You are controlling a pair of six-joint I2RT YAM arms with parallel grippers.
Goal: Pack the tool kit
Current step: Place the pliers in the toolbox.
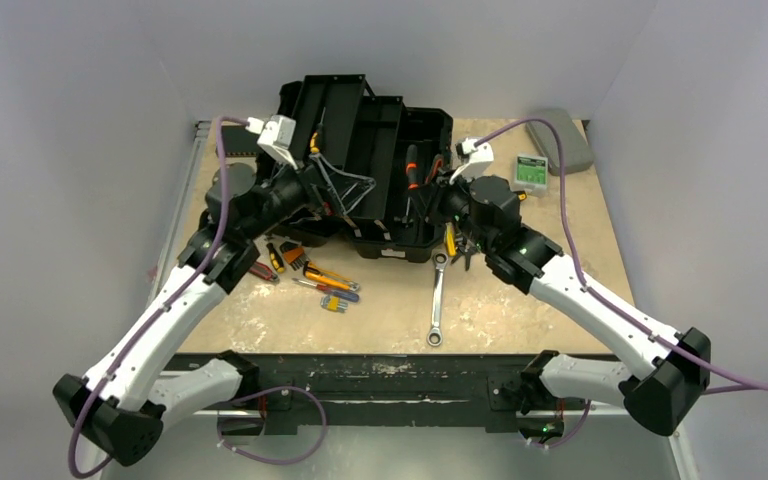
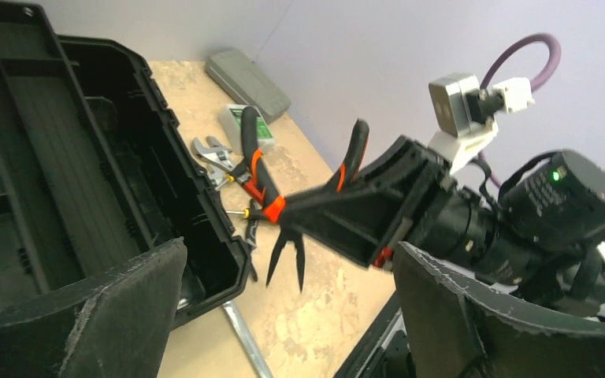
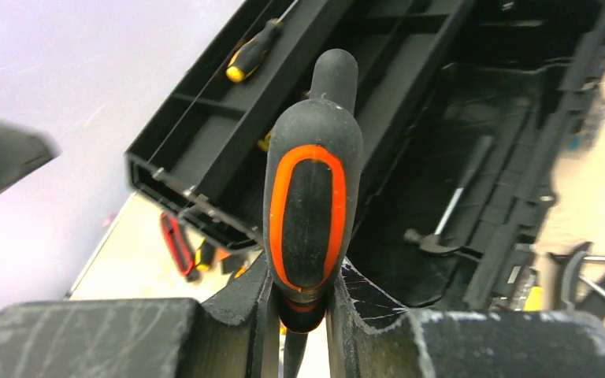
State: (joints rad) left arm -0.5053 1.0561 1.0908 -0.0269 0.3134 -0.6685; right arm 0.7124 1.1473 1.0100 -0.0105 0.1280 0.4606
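Note:
The black toolbox (image 1: 380,150) stands open at the back middle of the table, its trays folded out. My right gripper (image 1: 440,195) is shut on the black-and-orange pliers (image 3: 311,213), held in the air by the handles above the box's right part, the pointed nose (image 2: 287,256) hanging down. A hammer (image 3: 449,220) lies on the box floor and a yellow-handled screwdriver (image 3: 252,51) in a tray. My left gripper (image 1: 332,188) hovers at the box's left side, its fingers (image 2: 94,315) spread wide open with nothing between them.
Several small screwdrivers and pliers (image 1: 305,272) lie left of the box front. A long ratchet wrench (image 1: 437,300) lies in front of it. An adjustable wrench (image 2: 213,153), a green-labelled box (image 1: 532,172) and a flat grey case (image 1: 560,140) sit at the back right.

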